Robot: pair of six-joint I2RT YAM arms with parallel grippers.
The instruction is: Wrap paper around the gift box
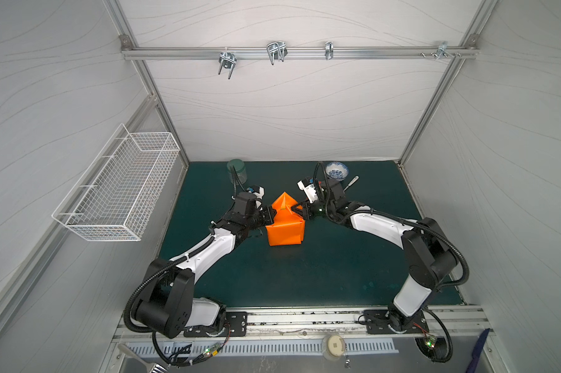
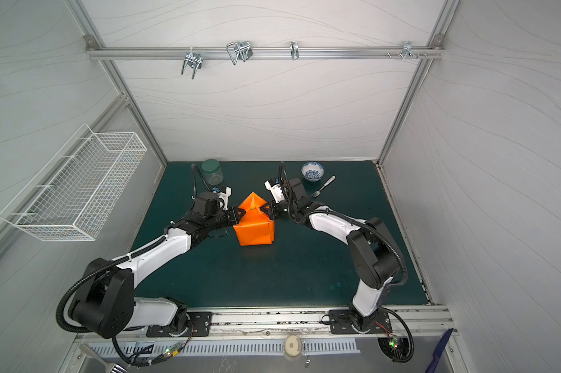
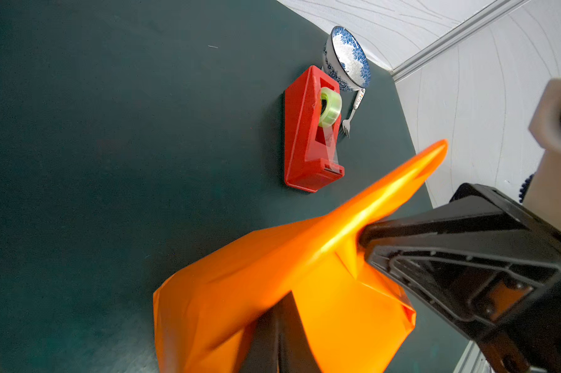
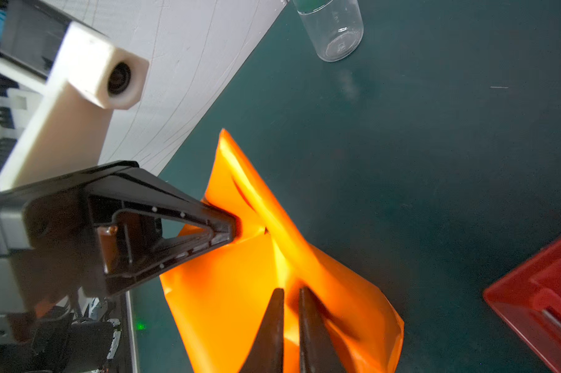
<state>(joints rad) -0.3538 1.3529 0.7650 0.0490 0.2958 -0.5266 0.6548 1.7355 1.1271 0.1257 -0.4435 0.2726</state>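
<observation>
The left gripper [image 1: 273, 213] is clamped tight on a fold of the paper [image 1: 285, 231]. Facing it, the right gripper [image 1: 298, 210] pinches the opposite fold, its jaws a sliver apart. Between them the orange sheet peaks over the gift box, hiding it, on the green mat [image 1: 305, 274]. Just beyond the right gripper stand a red tape dispenser [image 3: 305, 145], a blue-patterned bowl [image 1: 336, 170] and a fork [image 2: 324, 185]. A glass jar [image 1: 237, 171] stands beyond the left gripper.

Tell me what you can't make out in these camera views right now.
Gift box: covered by the paper in every view.
Tape dispenser: almost wholly behind the right arm in both top views; cut by the frame edge in the right wrist view.
Jar: lid cut off in the right wrist view.
Fork: tines behind the right arm in a top view.
</observation>
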